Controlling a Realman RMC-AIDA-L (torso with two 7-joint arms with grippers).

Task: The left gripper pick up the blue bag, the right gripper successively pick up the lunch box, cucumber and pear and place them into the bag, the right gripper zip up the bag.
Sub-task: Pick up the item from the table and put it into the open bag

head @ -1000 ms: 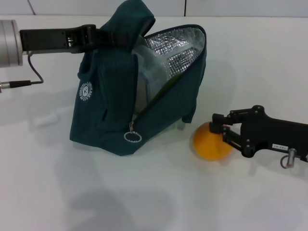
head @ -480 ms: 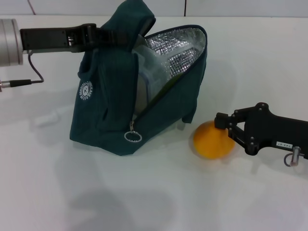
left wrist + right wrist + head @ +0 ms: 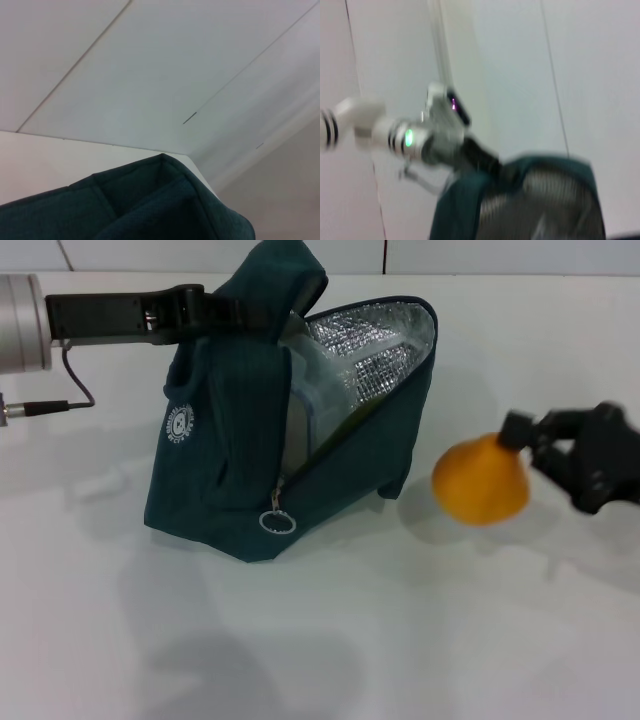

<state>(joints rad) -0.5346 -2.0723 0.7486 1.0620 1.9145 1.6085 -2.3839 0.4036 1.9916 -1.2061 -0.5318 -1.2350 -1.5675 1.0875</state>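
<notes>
The blue bag stands open on the white table, its silver lining showing. My left gripper is shut on the bag's handle at the top and holds it up. The lunch box sits inside the bag, and a green strip of the cucumber shows beside it. My right gripper is shut on the yellow-orange pear and holds it above the table, to the right of the bag. The bag's fabric fills the left wrist view's lower part. The right wrist view shows the bag and the left arm.
The ring zipper pull hangs at the bag's front lower edge. A round white logo is on the bag's left side. The white table spreads in front of the bag. A grey cable runs at the left.
My right gripper has lifted the pear off the table and moved it up and to the right. The bag and left gripper have hardly moved.
</notes>
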